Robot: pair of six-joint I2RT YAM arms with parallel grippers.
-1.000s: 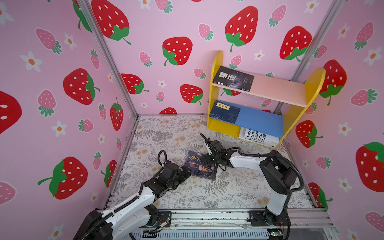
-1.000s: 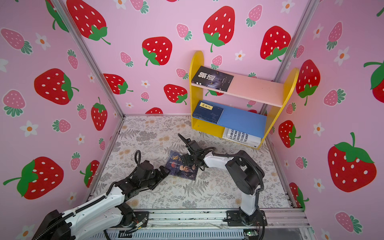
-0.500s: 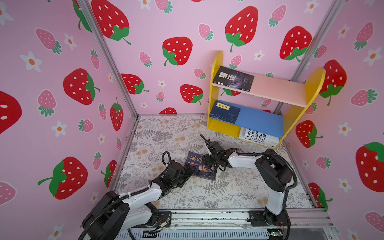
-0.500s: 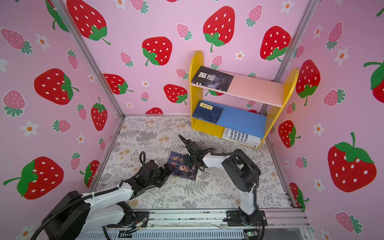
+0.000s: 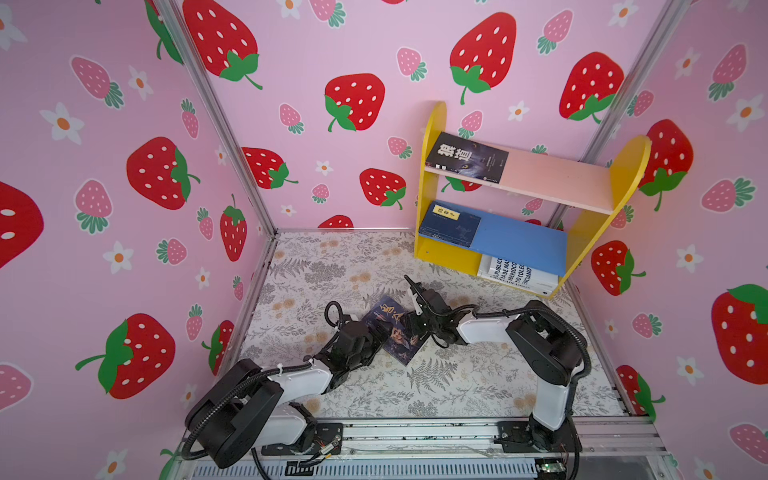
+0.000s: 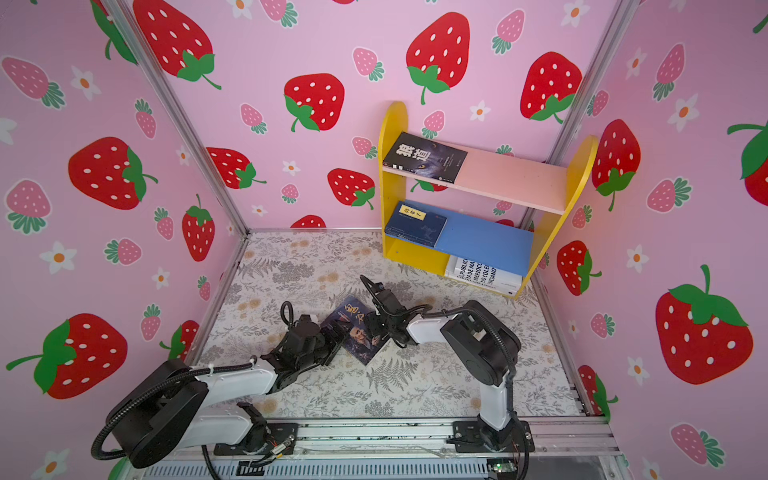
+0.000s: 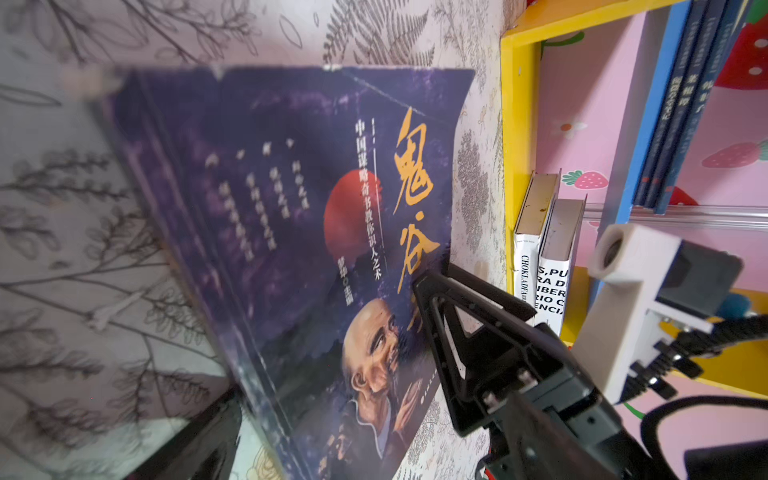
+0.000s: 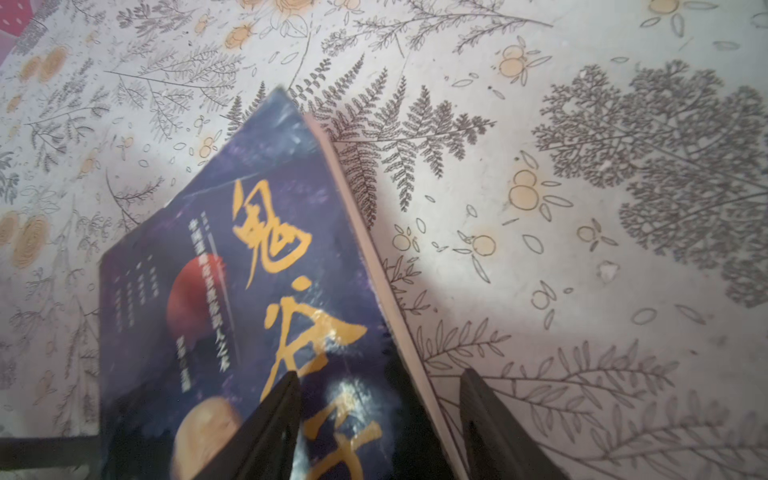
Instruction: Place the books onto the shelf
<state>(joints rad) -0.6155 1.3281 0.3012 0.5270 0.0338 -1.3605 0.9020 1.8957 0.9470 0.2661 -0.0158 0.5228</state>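
One dark book [image 5: 395, 337], R claw [image 8: 379, 374] half-open astride its edge — no grip, L claw [image 5: 374, 334] wide-open alongside.

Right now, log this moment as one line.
right gripper: open, straddling book edge | left gripper: open, at opposite edge | book: not yet on shelf | other books: shelved

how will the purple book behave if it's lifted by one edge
Probably floppy: the book is thin and soft-covered, so lifted by the edge the right gripper straddles, its far side may sag. Likely light, so a push could slide it across the mat rather than tip it.
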